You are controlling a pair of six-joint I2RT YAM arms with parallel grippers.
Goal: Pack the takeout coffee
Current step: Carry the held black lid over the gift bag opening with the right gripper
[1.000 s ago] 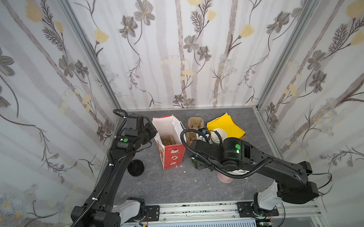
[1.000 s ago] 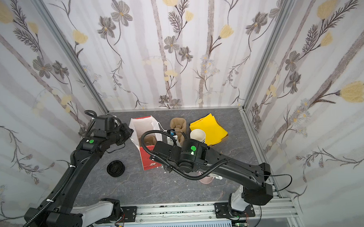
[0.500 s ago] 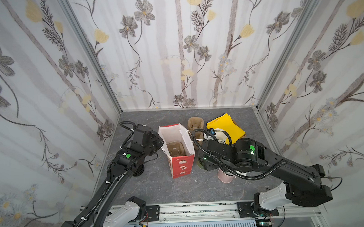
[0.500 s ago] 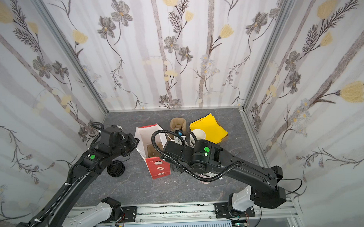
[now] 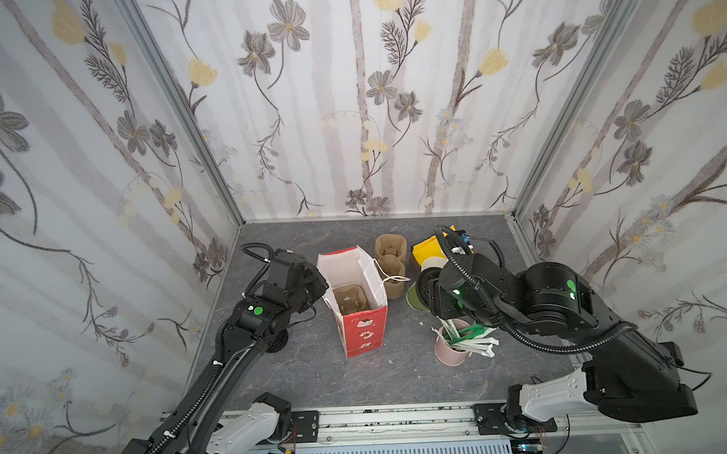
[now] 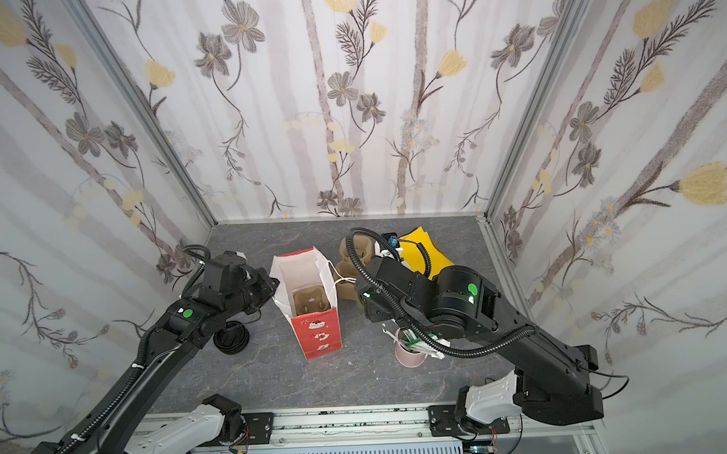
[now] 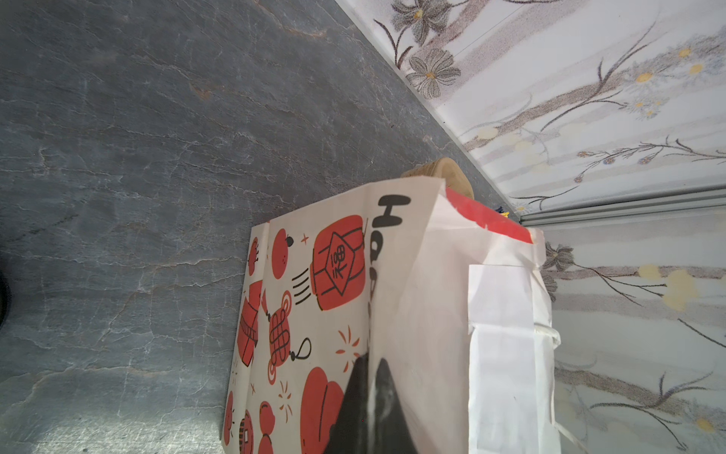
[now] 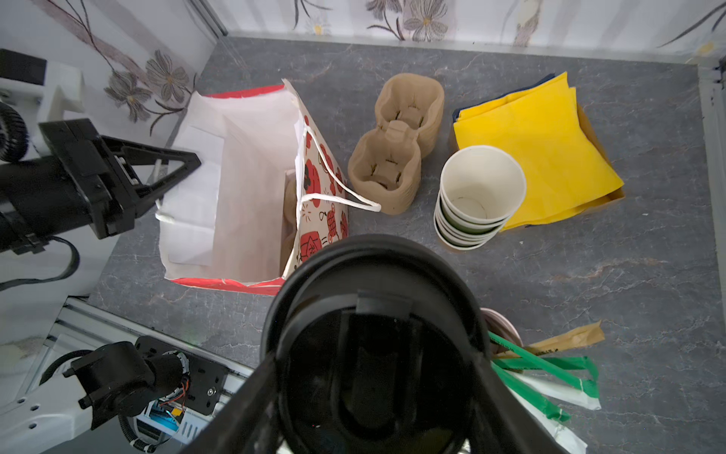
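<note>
My grey table [image 5: 400, 376] carries an open red-and-white paper bag [image 5: 363, 334]. Pulp cup carriers [image 5: 389, 252] stand just to the right of it. Yellow napkins [image 5: 425, 251] lie beside stacked paper cups [image 8: 477, 196]. Nearer me stand a pink cup of wrapped straws [image 5: 451, 356] and black lids [image 6: 232, 340].

Three-sided enclosure: back wall [image 5: 362, 111] and side walls [image 5: 61, 205] are papered white with grey stripes, grey blossoms and pale yellow flowers, and bare aluminium posts [image 5: 183, 113] stand at the corners. The work surface is a dark grey, stone-veined tabletop [image 5: 400, 380] with a metal rail [image 5: 393, 422] along its front edge. Light is bright and even, with a dull sheen on the grey.
</note>
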